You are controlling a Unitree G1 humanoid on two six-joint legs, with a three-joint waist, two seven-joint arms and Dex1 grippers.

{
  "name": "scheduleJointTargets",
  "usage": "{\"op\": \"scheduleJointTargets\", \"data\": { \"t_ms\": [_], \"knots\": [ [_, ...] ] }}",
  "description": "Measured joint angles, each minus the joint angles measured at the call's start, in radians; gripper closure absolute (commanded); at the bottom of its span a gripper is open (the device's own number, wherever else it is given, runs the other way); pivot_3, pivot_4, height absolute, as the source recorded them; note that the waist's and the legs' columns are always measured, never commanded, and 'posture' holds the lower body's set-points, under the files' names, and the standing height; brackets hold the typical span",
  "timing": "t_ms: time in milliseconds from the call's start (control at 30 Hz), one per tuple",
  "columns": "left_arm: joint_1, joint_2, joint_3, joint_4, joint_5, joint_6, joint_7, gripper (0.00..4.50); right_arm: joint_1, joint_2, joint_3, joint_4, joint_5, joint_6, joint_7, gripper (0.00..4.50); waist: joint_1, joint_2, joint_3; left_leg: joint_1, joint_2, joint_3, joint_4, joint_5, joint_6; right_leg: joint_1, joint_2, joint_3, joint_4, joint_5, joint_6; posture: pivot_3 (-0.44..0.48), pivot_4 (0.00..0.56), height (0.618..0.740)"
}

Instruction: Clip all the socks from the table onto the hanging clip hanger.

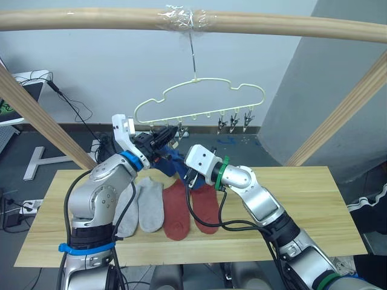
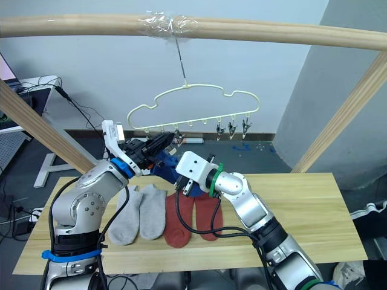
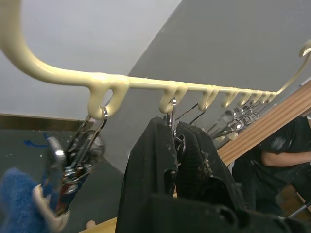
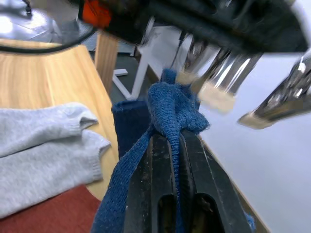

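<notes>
The pale yellow clip hanger (image 1: 199, 99) hangs by its hook from the taped wooden pole. My left gripper (image 1: 171, 134) is raised to its row of clips, shut on one metal clip (image 3: 174, 138) near the row's left end. Just below, my right gripper (image 4: 174, 145) is shut on a blue sock (image 4: 172, 109) and holds it up close to the cream-tipped clip ends (image 4: 214, 99). Another blue sock hangs behind it from a clip at the hanger's left end. Two grey socks (image 1: 145, 208) and two rust red socks (image 1: 187, 208) lie flat on the table (image 1: 302, 205).
Three free clips (image 1: 236, 124) hang at the hanger's right end. Slanted wooden poles (image 1: 338, 118) of the frame stand at both sides, with the crossbar (image 1: 78, 19) overhead. A person (image 3: 279, 150) in dark clothes stands beyond the hanger. The table's right half is bare wood.
</notes>
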Motion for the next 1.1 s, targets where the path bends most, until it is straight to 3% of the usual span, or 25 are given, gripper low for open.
{"op": "scheduleJointTargets", "data": {
  "t_ms": [733, 1100],
  "knots": [
    [0.004, 0.002, -0.009, -0.001, 0.014, -0.007, -0.007, 4.38, -0.034, 0.034, -0.018, 0.023, 0.001, -0.054, -0.015, 4.50, 0.002, 0.000, 0.000, 0.000, 0.000, 0.000, 0.000, 0.000, 0.000, 0.000, 0.000, 0.000, 0.001, 0.000, 0.000, 0.012, 0.178, 0.705],
    [0.036, 0.014, -0.015, 0.000, 0.004, -0.002, -0.025, 0.91, -0.052, 0.063, -0.021, 0.023, 0.011, -0.058, -0.018, 4.50, 0.004, 0.000, 0.000, 0.000, 0.000, 0.000, 0.000, 0.000, 0.000, 0.000, 0.000, 0.000, 0.001, 0.000, 0.000, 0.023, 0.178, 0.705]
  ]
}}
